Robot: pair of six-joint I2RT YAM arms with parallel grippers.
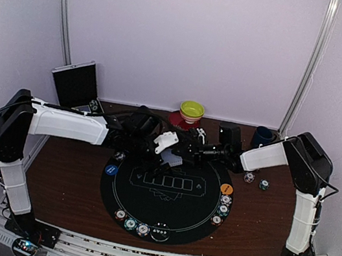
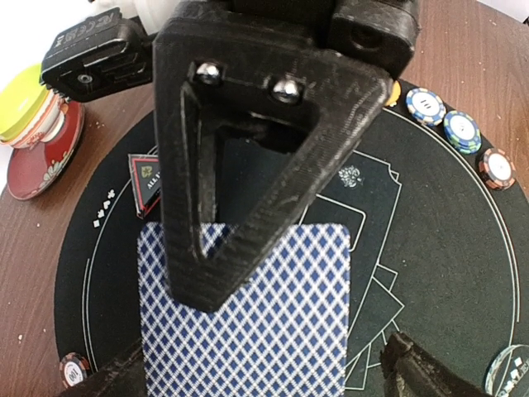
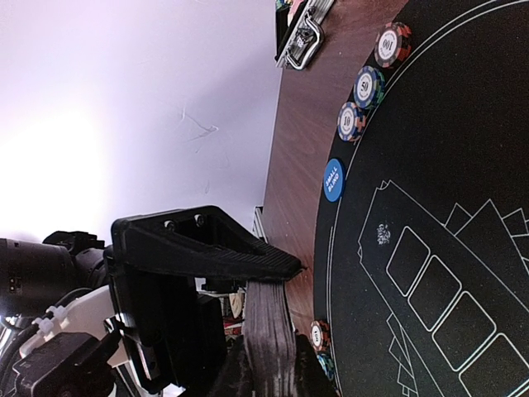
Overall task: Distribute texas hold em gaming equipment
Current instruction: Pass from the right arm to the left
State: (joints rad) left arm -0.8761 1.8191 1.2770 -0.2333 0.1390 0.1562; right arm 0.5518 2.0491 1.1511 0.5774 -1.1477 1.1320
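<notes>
Case (image 1: 77,83): standing open at far-L corner of table (image 1: 64,176).
L gripper (image 2: 264,351): hanging over mat centre; fingers (image 2: 417,372) spreading wide, released, sitting either side of deck w/o clamping it.
Blue btn (image 1: 111,170): lying at mat's L edge, showing "SMALL BLIND" in R wrist view.
Mat (image 1: 164,206): round, black, lying mid-table, showing printed card outlines.
Near chips (image 1: 131,224): sitting in a row along mat's near rim.
Deck (image 2: 273,331): facing blue-lattice back up, hanging above mat between L fingers.
R gripper (image 3: 277,318): clenching deck across its thickness.
Orange btn (image 1: 227,189): lying at mat's R edge, chip row (image 1: 224,209) running just nearer along the rim.
Loose chips (image 1: 256,180): two resting on bare wood, R of mat.
</notes>
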